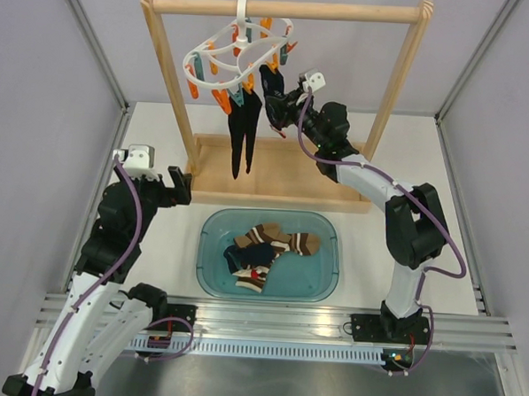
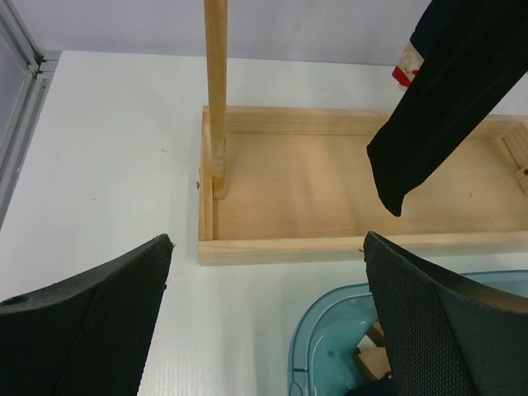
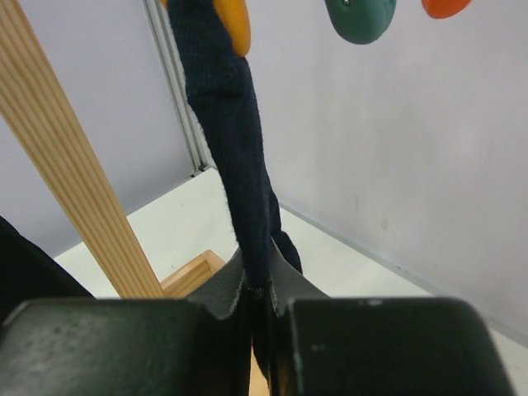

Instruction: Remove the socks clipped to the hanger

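The white ring hanger [image 1: 239,50] with orange and teal pegs hangs from the wooden rail. Dark socks [image 1: 242,144] dangle from it. Further right, another dark navy sock [image 3: 231,124] hangs from an orange peg [image 3: 233,21], and my right gripper [image 3: 260,285] is shut on its lower part, seen in the top view beside the hanger [image 1: 283,106]. My left gripper [image 1: 178,185] stands open and empty high over the table, left of the basin; in its wrist view [image 2: 268,243] a dark sock [image 2: 445,107] hangs ahead on the right.
A teal basin [image 1: 332,255] near the front holds several striped and dark socks [image 1: 266,247]. The wooden rail frame [image 1: 283,10] stands on a tray-like base [image 2: 346,186] behind it. Its post [image 3: 66,173] is close to my right gripper's left. Grey walls enclose the table.
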